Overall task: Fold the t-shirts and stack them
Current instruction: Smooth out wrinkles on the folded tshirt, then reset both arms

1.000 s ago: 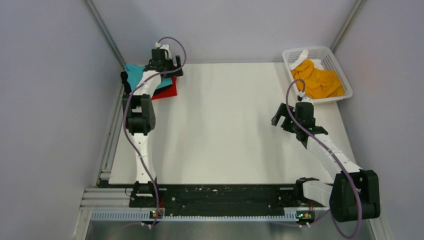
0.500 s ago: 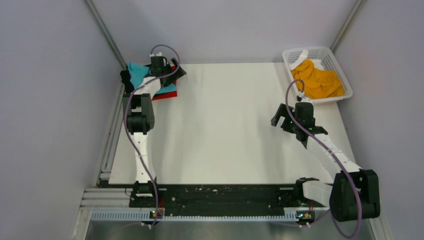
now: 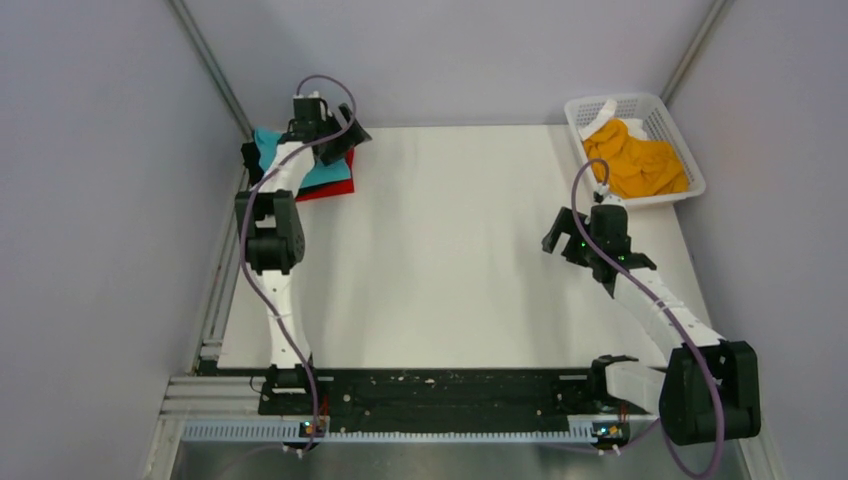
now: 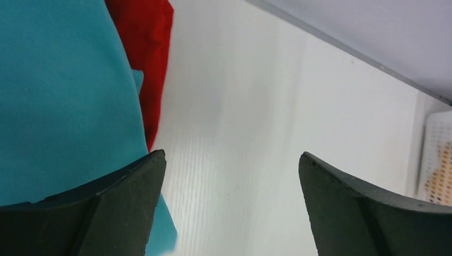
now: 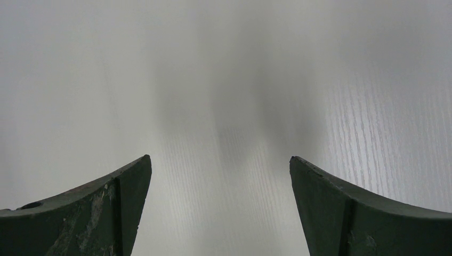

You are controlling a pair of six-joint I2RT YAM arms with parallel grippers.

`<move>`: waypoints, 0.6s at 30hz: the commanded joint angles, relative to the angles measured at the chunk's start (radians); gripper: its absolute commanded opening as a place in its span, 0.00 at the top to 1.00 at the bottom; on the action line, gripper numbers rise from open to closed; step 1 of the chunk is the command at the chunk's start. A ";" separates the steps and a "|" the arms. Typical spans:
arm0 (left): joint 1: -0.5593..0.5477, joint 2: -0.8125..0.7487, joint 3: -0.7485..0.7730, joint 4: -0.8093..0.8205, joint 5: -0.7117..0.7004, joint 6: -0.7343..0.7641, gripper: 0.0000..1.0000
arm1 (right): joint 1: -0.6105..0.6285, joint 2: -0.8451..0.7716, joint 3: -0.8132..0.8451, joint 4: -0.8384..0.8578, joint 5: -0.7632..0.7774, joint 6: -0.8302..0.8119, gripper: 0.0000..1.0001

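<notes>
T-shirts: turquoise one [image 4: 58, 96] folded flat on top of red one [image 4: 146, 48], directly under and left of left fingers [image 4: 122, 202], red edge peeking out toward the gap between them. Dark strip [image 3: 248, 155] at pile's outer edge, likely the black shirt, too small to confirm. Orange-yellow shirt [image 3: 640, 165] unfolded, crumpled in white mesh basket [image 3: 672, 125], beyond right fingers [image 5: 106, 208], near but apart.

Left fingers spread wide, nothing held, just above pile. Right fingers equally wide, empty, over bare surface [image 5: 224, 80].

Step, by the look of it: pile placed, last shirt pending. Next move:
- Reach right fingers into basket and pinch orange cloth on a high fold.
- Lift clear of rim and drop onto open surface between both sets of fingers.
- Flatten before folding, probably a two-arm job.

Materials:
- Shirts: soft matte knit, limp, prone to bunching and to snagging on mesh. Folded pile with straight edges.
- Basket: rigid plastic lattice, light, liable to lift with the cloth.
- Surface: smooth, white, faint grain, likely low friction, so cloth apt to slide.
</notes>
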 commanded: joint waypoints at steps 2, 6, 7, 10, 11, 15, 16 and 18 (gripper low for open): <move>-0.020 -0.422 -0.159 0.003 0.084 0.067 0.01 | 0.000 -0.074 0.028 -0.018 -0.001 0.000 0.01; -0.084 -0.691 -0.516 0.084 0.051 0.083 0.01 | -0.002 -0.158 -0.002 -0.037 0.006 0.011 0.01; -0.110 -0.759 -0.597 0.092 0.015 0.090 0.01 | -0.001 -0.181 -0.011 -0.044 0.008 0.015 0.01; -0.195 -0.969 -0.863 0.135 -0.156 0.080 0.01 | -0.002 -0.263 -0.060 -0.059 0.011 0.027 0.01; -0.216 -1.021 -0.952 0.158 -0.166 0.066 0.01 | -0.001 -0.290 -0.076 -0.061 0.011 0.031 0.01; -0.265 -1.206 -1.282 0.229 -0.138 0.020 0.01 | 0.001 -0.413 -0.148 -0.071 0.034 0.041 0.01; -0.268 -1.242 -1.343 0.227 -0.141 0.009 0.01 | 0.000 -0.442 -0.161 -0.070 0.043 0.044 0.01; -0.269 -1.298 -1.423 0.234 -0.170 0.009 0.01 | 0.000 -0.492 -0.170 -0.069 0.085 0.062 0.01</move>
